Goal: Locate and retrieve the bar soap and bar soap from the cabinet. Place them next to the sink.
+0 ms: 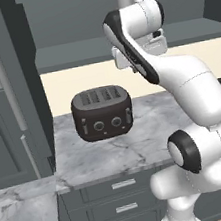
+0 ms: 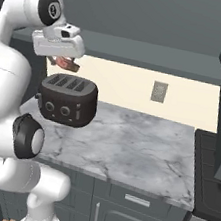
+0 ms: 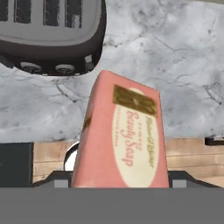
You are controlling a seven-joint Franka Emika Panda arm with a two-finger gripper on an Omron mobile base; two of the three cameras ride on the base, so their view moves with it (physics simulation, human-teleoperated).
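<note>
Soap bar (image 3: 122,135) clamped in the gripper (image 2: 64,63), held up above the marble counter (image 2: 127,145) in front of the toaster (image 2: 66,99). Fingertips visible on both sides of the bar. Flat coral-pink block, pale oval label, gold emblem. Toaster dark, rounded, four-slotted, cut off at the hand view's top edge. Counter grey-veined, glossy.

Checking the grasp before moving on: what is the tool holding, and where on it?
The tool holds a pink bar soap, gripped at one end; the rest sticks out beyond it.
</note>
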